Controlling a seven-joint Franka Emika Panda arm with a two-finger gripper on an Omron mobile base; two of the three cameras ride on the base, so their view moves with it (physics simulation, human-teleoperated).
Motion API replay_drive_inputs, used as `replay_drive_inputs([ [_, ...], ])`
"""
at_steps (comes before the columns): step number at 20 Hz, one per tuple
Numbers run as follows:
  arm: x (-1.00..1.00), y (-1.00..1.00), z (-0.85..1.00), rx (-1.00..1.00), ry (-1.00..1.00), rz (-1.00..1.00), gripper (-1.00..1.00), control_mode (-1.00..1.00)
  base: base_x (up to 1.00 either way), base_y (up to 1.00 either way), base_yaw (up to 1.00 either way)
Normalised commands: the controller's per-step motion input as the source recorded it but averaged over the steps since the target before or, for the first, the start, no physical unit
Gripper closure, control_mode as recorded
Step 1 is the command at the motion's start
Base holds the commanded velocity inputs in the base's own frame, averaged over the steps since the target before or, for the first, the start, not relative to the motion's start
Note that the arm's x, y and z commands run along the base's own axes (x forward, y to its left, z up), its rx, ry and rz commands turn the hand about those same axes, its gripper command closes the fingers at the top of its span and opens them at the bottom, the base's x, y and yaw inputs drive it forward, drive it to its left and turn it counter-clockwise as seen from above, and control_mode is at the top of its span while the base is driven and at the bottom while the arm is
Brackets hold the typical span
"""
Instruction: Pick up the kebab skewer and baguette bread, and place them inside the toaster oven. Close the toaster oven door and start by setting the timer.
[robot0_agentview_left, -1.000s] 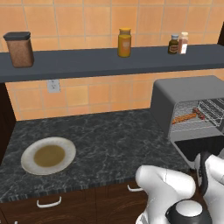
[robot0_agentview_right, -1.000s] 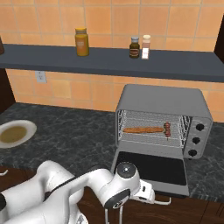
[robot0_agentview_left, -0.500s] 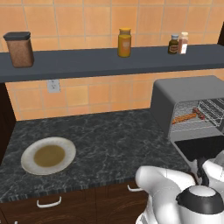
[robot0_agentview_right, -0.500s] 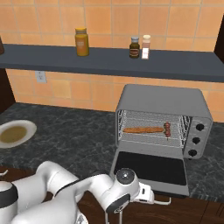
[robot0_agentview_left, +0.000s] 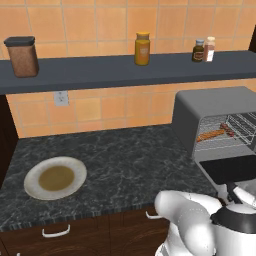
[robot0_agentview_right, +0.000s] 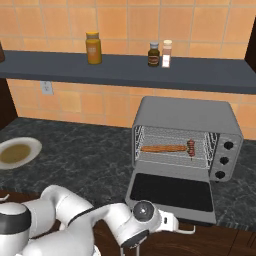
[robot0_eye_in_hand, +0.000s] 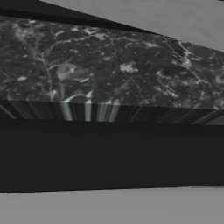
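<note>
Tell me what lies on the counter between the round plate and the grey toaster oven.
Nothing: bare dark marbled counter between round plate and grey toaster oven, left base view.

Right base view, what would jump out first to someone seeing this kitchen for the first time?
The grey toaster oven on the dark counter stands out, its door folded down flat toward the robot. Inside, on the wire rack, lie the baguette bread and, at its right end, the kebab skewer. Far to the left sits a white plate with a brown centre.
</note>
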Motion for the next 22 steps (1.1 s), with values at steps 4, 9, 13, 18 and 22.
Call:
replay_drive_inputs([
  [4, 0.77, 0.00, 0.64, 0.00, -0.12, -0.01, -1.00, -1.00, 0.00, 0.00, 0.00],
  [9, 0.98, 0.00, 0.95, 0.00, -0.10, -0.01, -1.00, -1.00, 0.00, 0.00, 0.00],
  [13, 1.00, 0.00, 1.00, 0.00, -0.04, 0.00, -1.00, -1.00, 0.00, 0.00, 0.00],
  [18, 1.00, 0.19, 0.63, 0.00, -0.12, 0.00, -1.00, -1.00, 0.00, 0.00, 0.00],
  [22, 1.00, 0.49, 0.21, -0.01, -0.27, 0.00, -1.00, -1.00, 0.00, 0.00, 0.00],
])
